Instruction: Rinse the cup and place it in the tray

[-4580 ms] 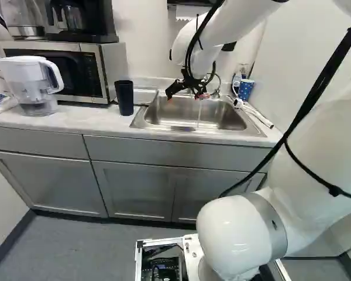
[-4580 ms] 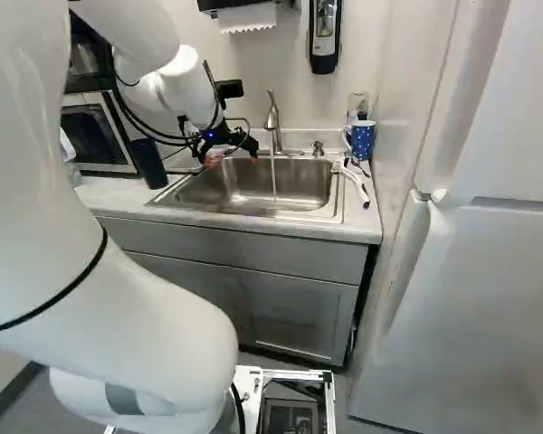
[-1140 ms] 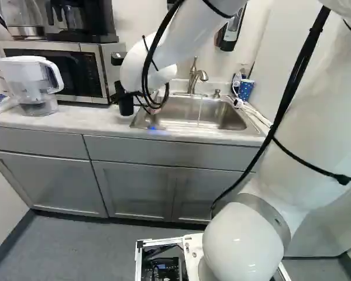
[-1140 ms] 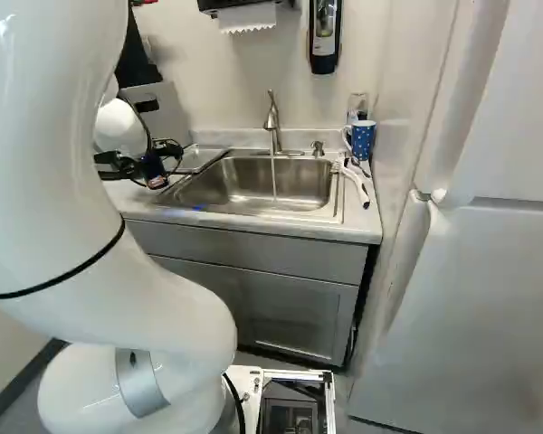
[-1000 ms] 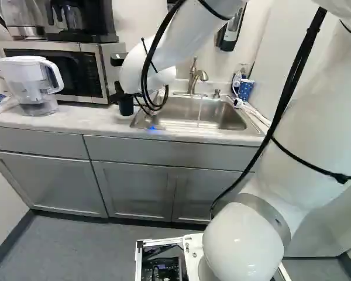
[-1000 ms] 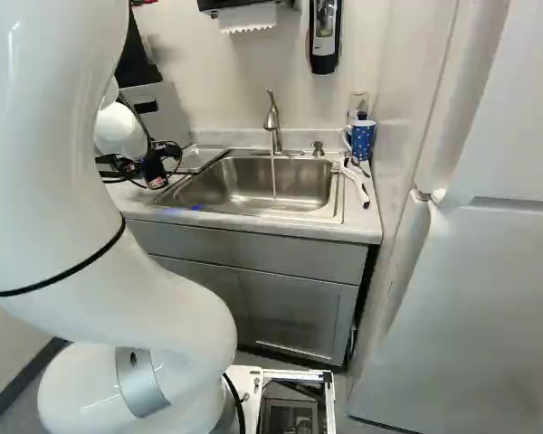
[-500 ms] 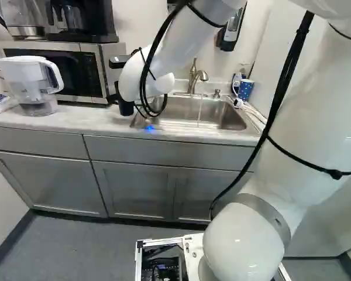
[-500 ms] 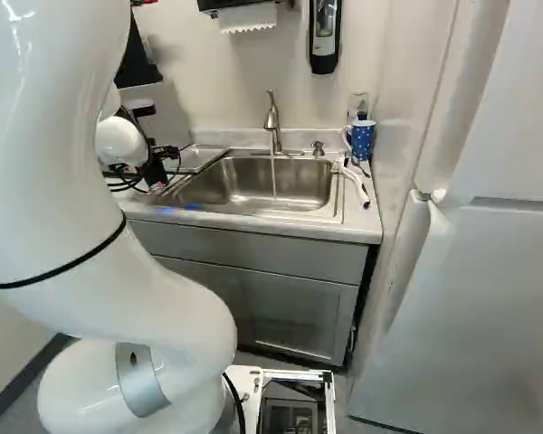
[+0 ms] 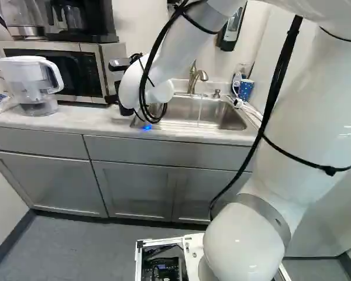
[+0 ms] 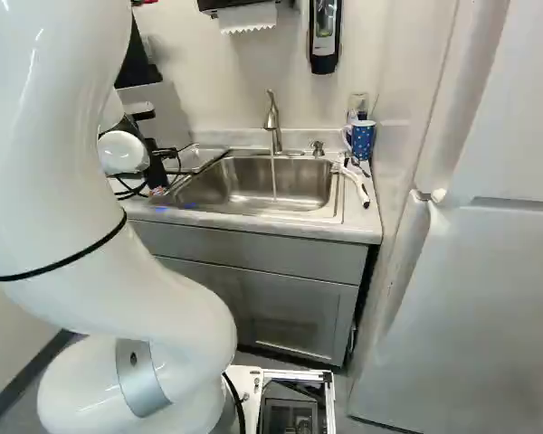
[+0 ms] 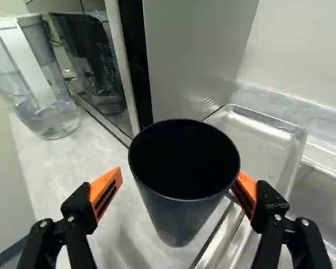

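Note:
The gripper [image 10: 156, 188] is partly hidden by the arm in the right base view, low at the sink's left edge. In the wrist view the gripper [image 11: 180, 175] stands open around the black cup [image 11: 182, 216]. The cup is upright on the counter, its mouth facing up. One orange pad is close against its tray-side wall, with contact unclear; the other stands apart from it. Beside the cup lies the metal tray [image 11: 263, 140], between microwave and sink. Water [image 10: 274, 178] runs from the faucet [image 10: 272, 122] into the sink [image 10: 244, 185].
The microwave [image 9: 61, 71] stands behind the cup, with a clear water pitcher [image 9: 34, 85] farther along the counter. A blue dotted mug [image 10: 363, 140] and a white brush [image 10: 355, 185] are past the sink's other side. The fridge [image 10: 471, 298] stands at the right.
From over the sink, the arm has swung left to the cup. Over the last second its wrist has shifted slightly left and tilted in the left base view. The base has stayed put.

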You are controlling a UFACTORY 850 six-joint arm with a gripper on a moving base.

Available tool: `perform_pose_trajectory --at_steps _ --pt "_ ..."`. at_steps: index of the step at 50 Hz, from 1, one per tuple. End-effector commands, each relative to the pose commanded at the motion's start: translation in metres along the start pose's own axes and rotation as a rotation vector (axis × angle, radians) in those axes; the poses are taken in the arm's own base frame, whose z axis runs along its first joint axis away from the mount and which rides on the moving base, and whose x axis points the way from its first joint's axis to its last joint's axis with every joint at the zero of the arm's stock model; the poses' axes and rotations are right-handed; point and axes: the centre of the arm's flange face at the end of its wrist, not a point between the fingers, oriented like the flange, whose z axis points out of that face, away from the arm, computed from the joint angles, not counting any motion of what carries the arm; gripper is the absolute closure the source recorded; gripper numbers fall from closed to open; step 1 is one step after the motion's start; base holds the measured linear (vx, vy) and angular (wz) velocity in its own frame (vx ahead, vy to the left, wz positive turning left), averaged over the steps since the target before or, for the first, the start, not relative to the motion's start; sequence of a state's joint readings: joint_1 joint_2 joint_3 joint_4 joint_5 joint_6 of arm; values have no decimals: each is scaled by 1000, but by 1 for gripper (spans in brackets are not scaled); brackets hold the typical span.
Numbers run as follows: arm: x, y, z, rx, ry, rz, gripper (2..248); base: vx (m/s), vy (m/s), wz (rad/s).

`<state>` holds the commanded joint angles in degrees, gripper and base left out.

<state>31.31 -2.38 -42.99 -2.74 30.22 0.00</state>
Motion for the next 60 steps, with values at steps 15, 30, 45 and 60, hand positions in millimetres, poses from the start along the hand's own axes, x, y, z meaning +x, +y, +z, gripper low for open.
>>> perform_pose_trajectory --at_steps 15,30,45,60 --pt "-10 1 0 -2 45 2 3 0 0 0" --pt "-20 3 0 -7 83 5 3 0 0 0" --pt "-29 3 3 -7 130 6 3 0 0 0" --pt "-36 3 8 -5 181 7 3 0 0 0"
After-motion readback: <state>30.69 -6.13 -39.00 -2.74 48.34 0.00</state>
